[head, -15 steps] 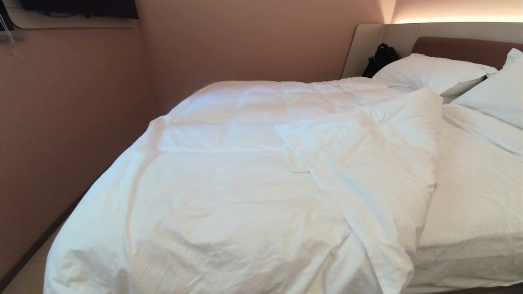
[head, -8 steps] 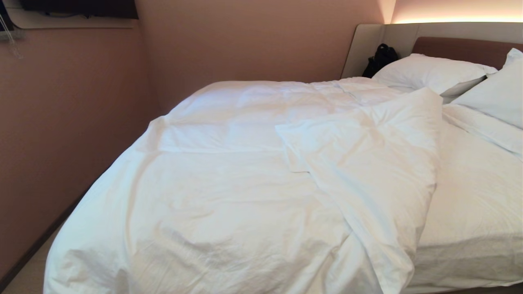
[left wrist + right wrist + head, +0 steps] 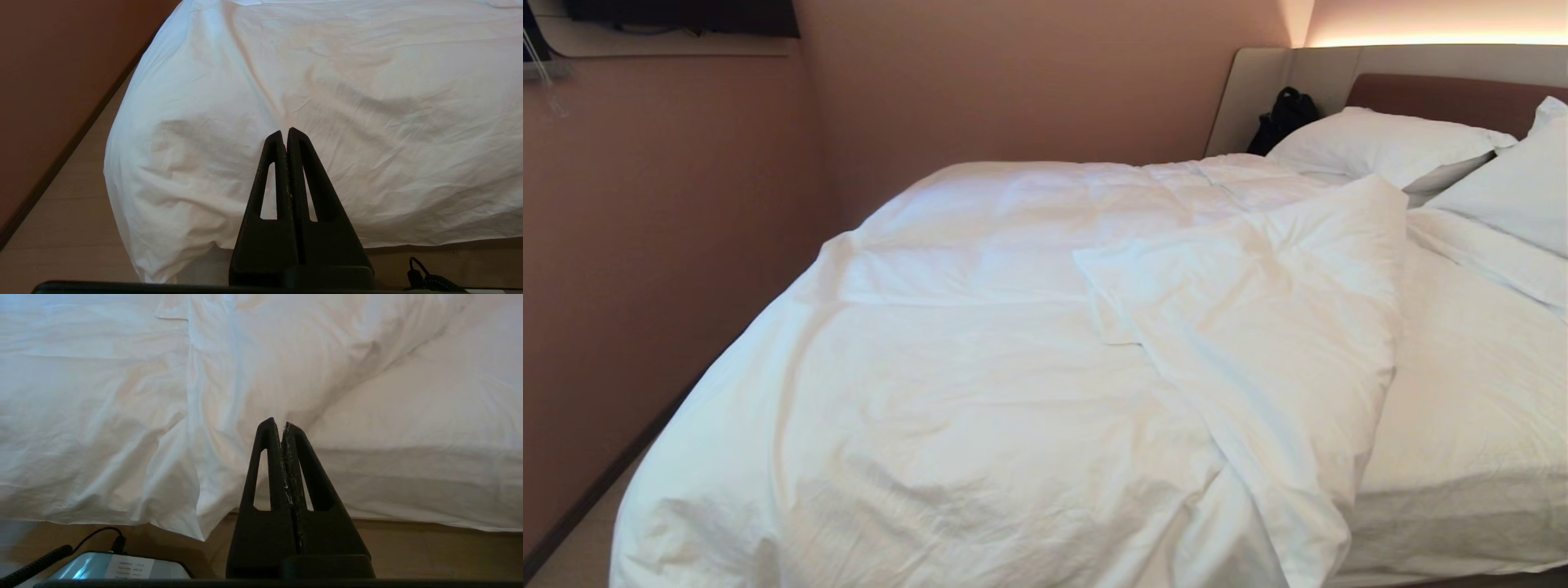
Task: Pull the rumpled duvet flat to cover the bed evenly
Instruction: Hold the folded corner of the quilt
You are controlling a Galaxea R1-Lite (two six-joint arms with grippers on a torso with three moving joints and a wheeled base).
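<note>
Pointing toward the near edge of the bed, the black two-fingered left gripper (image 3: pixel 285 132) has its tapered fingers pressed together with nothing between them, and it hangs clear of the cloth above the floor. The black right gripper (image 3: pixel 278 425) is likewise closed on nothing, its tips in line with the spot where a fold of cover hangs down over the mattress side (no contact with the fabric can be made out). Neither arm appears in the head view.

Just beyond the fingertips lies the large puffy white wrinkled cotton duvet (image 3: pixel 980 359). It covers the left and middle of the wide low bed (image 3: pixel 1470 425) and droops over the near edge and the left corner. Its right part is folded back on itself, a thick creased flap running diagonally from near the pillows down to the near edge, leaving the right side of the white-sheeted mattress bare.

At the head end, two plump white pillows (image 3: pixel 1380 143) lean against the brown and beige padded headboard (image 3: pixel 1437 94). A small black bag (image 3: pixel 1284 114) sits in the corner beside the far pillow.

A plain pinkish-brown wall (image 3: pixel 670 245) runs close along the left side of the bed. A pale wood-toned floor (image 3: pixel 61 228) shows below the duvet's hanging corner, and a coiled black cable (image 3: pixel 36 563) with a grey box lies by the right gripper's base.
</note>
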